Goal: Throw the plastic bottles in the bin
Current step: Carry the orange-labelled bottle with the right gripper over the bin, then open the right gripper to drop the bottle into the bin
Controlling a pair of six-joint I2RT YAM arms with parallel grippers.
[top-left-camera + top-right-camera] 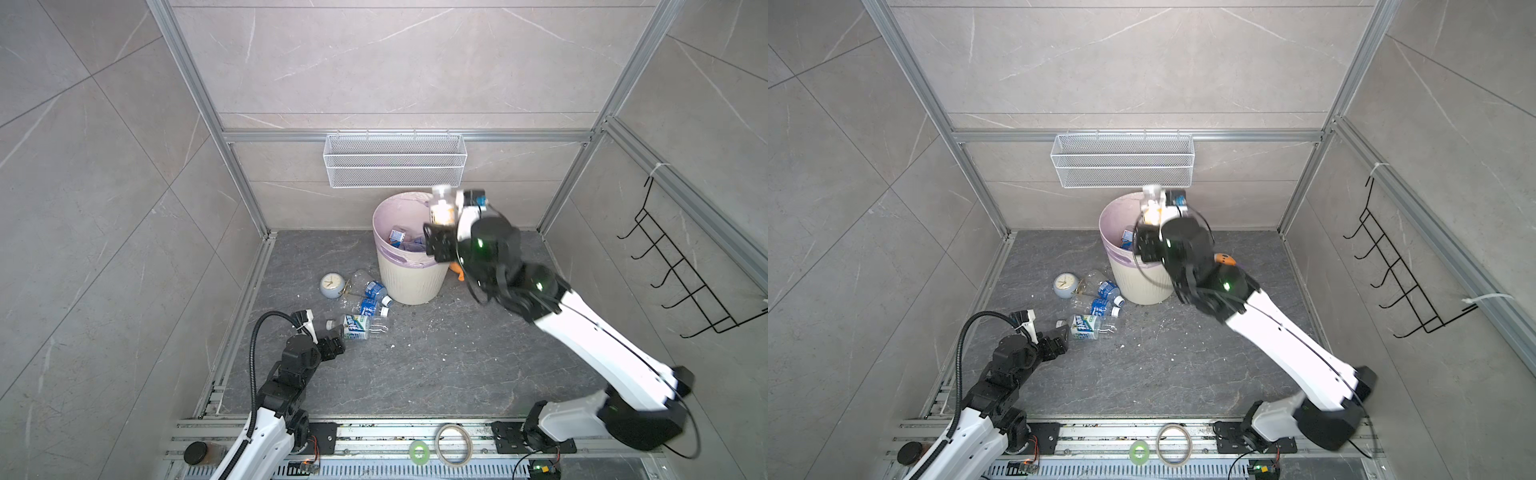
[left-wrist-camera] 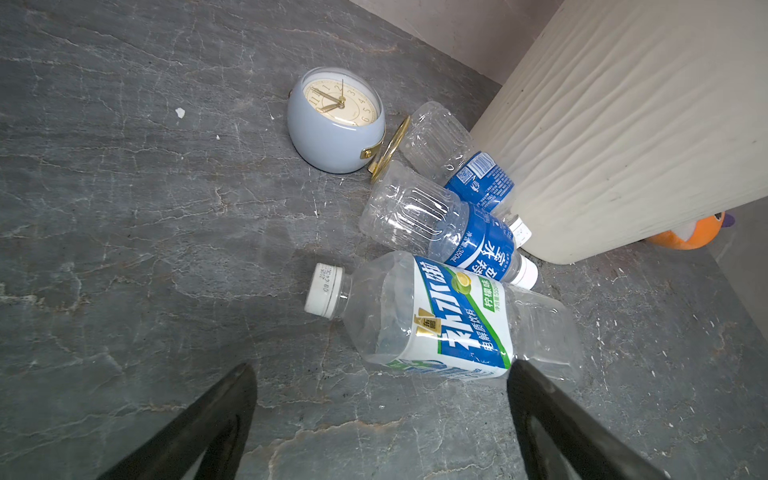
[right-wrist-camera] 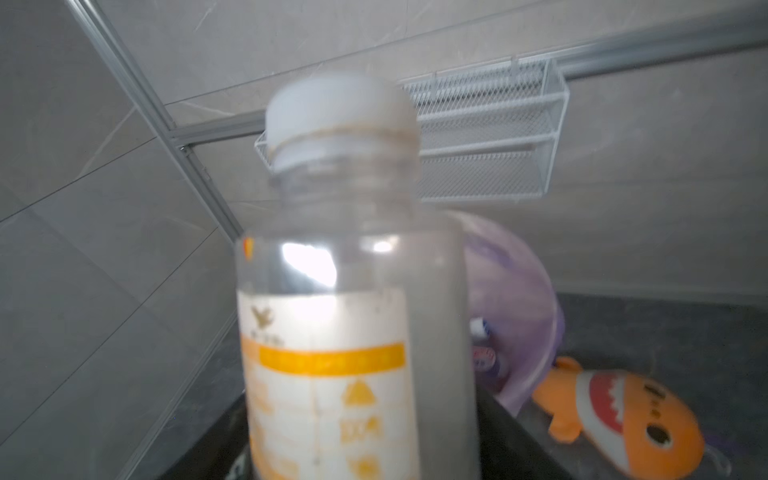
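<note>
Jaws: L spread wide, empty; R can't tell, too blurred.

R gripper [image 1: 444, 226] is up at the right rim of the bin [image 1: 409, 282], mid-frame in a top view, w/ the orange-label bottle [image 1: 441, 208] upright at its tip. Bottle is over the rim, not the mouth's centre. Risk: it clips the rim and drops outside by the shark toy [image 3: 615, 411]. L gripper [image 2: 380, 365] hangs just short of the green-label bottle [image 2: 436, 320], lying left of bin and below it. Risk: thin, slick wall squirts out, knocks the blue-label bottles [image 2: 478, 245] or clock [image 2: 336, 120].
</note>
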